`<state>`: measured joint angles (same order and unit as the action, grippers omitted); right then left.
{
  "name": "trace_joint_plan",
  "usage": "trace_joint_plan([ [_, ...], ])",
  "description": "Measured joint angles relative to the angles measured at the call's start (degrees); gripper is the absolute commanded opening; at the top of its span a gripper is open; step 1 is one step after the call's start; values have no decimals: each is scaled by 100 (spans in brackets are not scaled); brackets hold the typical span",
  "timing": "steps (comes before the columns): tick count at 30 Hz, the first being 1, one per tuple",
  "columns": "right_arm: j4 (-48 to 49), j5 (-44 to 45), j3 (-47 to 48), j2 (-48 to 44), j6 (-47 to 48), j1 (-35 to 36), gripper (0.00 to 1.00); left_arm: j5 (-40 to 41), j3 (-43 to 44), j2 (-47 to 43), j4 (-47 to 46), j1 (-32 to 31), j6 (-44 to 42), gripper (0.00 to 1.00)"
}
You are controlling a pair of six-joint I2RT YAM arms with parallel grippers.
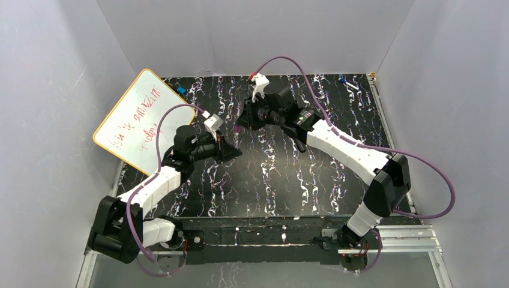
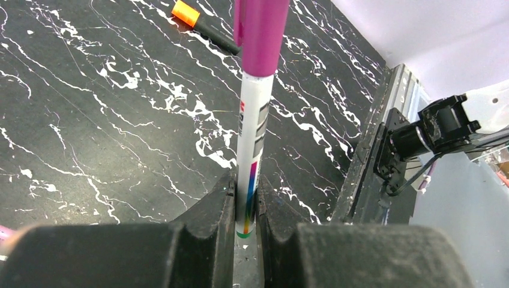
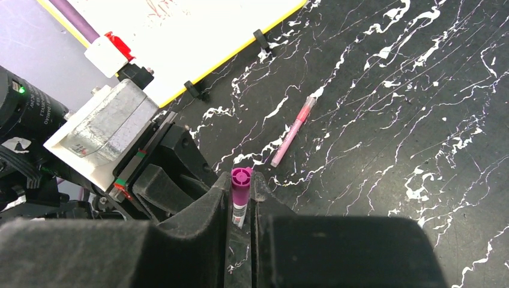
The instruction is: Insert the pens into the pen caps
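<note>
The white pen (image 2: pixel 255 132) is held off the worktop (image 1: pixel 270 180) between the two arms, left of centre. The left tool (image 2: pixel 245 186) is clamped on the tail of its barrel, and the right tool (image 3: pixel 242 186) is closed around the magenta cap (image 2: pixel 264 36) at the other end. The cap sits over the pen's tip. Whether it is pushed fully home I cannot tell.

The pen looks light, stiff and smooth, so the glossy plastic could slide lengthwise between the pads when pushed. A hold low on the barrel leaves a long free length that may tilt off line. The cap is short and hard, with little surface to pinch, and is best squeezed across its middle. It should be pressed straight along the pen's axis.

The black pen (image 2: pixel 207 30) with an orange end lies on the worktop beyond the held pen in the left wrist view. The pink pen (image 3: pixel 292 131) lies flat near the whiteboard (image 1: pixel 141 117), well apart from both tools. Neither blocks the join. The real crowding is the two tools themselves, nose to nose, with little room to shift a grip.
</note>
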<state>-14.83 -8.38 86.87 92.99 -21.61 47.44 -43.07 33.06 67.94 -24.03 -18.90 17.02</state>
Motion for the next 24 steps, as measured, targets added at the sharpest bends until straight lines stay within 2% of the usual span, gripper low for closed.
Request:
trace_joint_plan([
  [7,-81,214,-111,-192,20,153,55,186,98,33,-20,22,-396,0],
  [11,-122,538,-190,-328,87,328,84,323,118,33,-127,83,-463,0],
  [13,-50,824,-219,-389,162,339,91,323,116,33,-149,83,-476,0],
  [16,313,1158,-417,-553,236,203,91,284,118,63,-199,83,-509,0],
  [19,911,979,-857,-826,203,-190,87,122,116,160,-317,83,-483,0],
  [24,2190,-525,-1373,-883,-50,-1196,83,-435,59,361,-949,83,-81,0],
])
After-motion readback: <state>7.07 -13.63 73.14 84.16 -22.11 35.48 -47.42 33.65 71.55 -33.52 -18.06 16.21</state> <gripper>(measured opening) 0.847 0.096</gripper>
